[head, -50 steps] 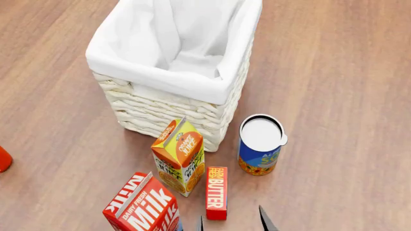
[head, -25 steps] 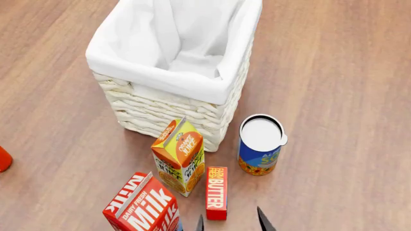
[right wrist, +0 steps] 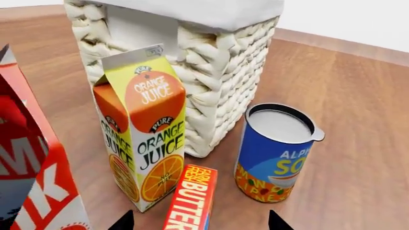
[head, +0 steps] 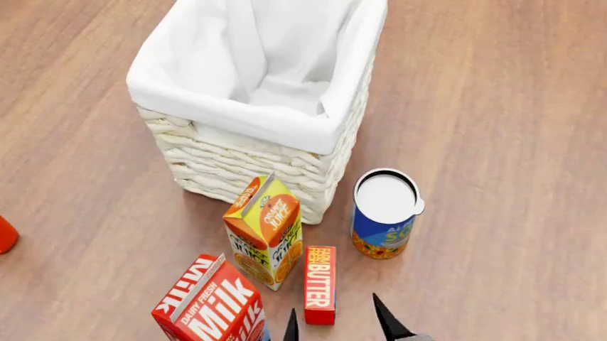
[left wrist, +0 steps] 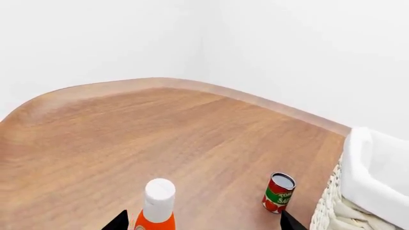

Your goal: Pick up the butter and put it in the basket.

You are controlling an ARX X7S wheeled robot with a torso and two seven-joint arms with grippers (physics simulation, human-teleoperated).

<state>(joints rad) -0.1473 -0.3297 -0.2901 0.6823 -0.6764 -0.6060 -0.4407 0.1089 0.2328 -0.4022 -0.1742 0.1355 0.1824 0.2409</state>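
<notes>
right gripper [head: 337, 325] agape astride butter [head: 320, 283]

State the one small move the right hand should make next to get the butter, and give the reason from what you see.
Probably ease the right hand forward and down over the butter. Its open fingertips already sit on either side of the box's near end but do not yet touch it. The orange juice carton stands close beside the butter, so the approach should likely stay straight.
</notes>
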